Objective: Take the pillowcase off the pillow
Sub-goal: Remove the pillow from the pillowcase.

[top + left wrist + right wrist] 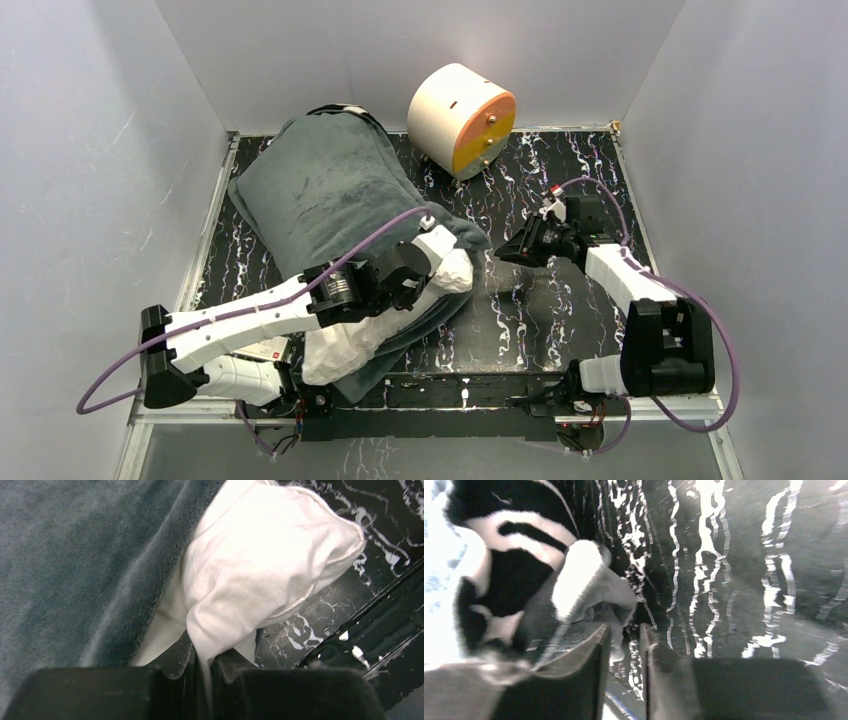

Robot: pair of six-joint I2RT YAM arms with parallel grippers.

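Pillowcase (320, 190) left of centre: plush, limp, light, prob. clingy. Pillow (345, 345) pokes out near end; left gripper (202, 655) clenched on it. Right gripper (624, 630) jaws barely apart near zebra hem, empty. We'd pinch hem.

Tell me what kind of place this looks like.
Probably a robotics test cell: plain walls box in a black marbled tabletop, two robot arms stand at its near edge, and a pillow partly in its pillowcase lies there.
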